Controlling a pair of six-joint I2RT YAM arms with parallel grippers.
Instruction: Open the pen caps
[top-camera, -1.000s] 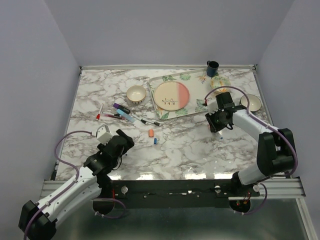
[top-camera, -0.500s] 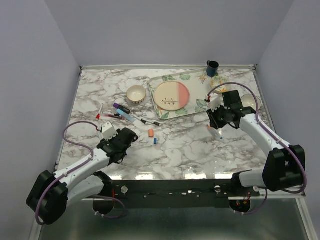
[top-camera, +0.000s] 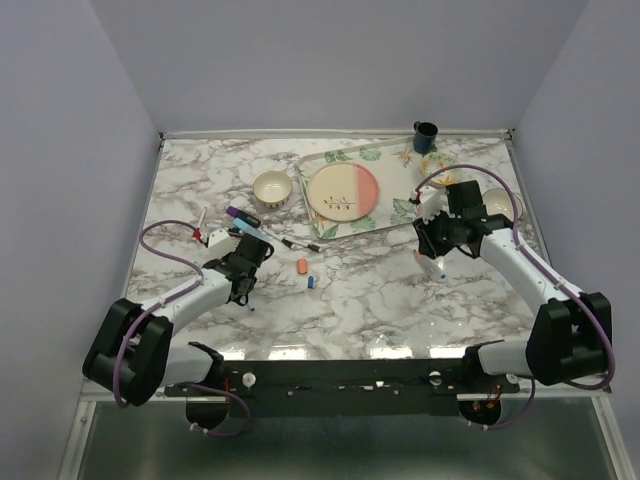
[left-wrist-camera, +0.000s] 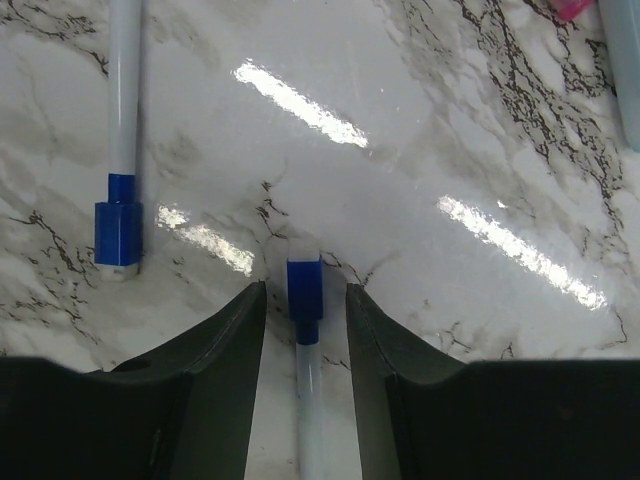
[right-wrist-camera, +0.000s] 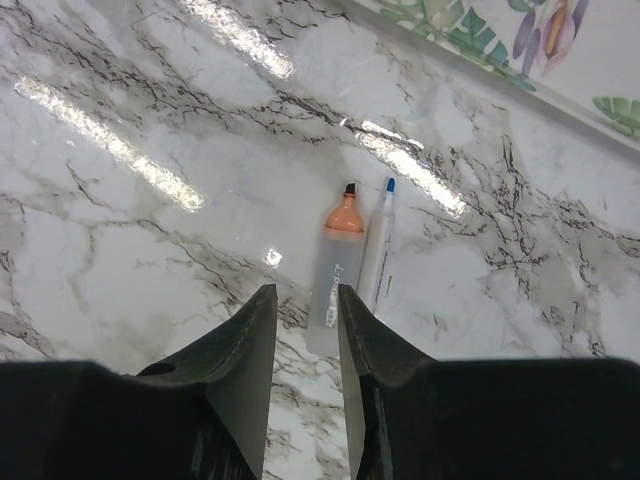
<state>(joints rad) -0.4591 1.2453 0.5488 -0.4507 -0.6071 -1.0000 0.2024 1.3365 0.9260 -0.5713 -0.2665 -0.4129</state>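
Note:
A thin white pen (left-wrist-camera: 308, 400) with a blue cap (left-wrist-camera: 305, 285) lies on the marble between the jaws of my left gripper (left-wrist-camera: 305, 292) (top-camera: 246, 290). The jaws are open, with a small gap on each side of the pen. A second blue-capped pen (left-wrist-camera: 120, 150) lies to its left. My right gripper (right-wrist-camera: 306, 290) (top-camera: 437, 254) hovers open and empty over the table. Just beyond its tips lie an uncapped orange-tipped marker (right-wrist-camera: 333, 280) and a thin blue-tipped pen (right-wrist-camera: 378, 250). Loose orange (top-camera: 302, 266) and blue (top-camera: 311, 282) caps lie mid-table. More pens (top-camera: 245, 222) are clustered behind the left gripper.
A floral tray (top-camera: 400, 160) at the back holds a plate (top-camera: 343, 192). A bowl (top-camera: 272, 187) stands left of the tray, a dark mug (top-camera: 426, 135) at the back edge and a small bowl (top-camera: 503, 205) at the right. A red-tipped pen (top-camera: 199, 224) lies far left.
My left arm has reached forward toward the pen cluster and its jaws have narrowed around the blue-capped pen. The right arm has risen and shifted slightly sideways.

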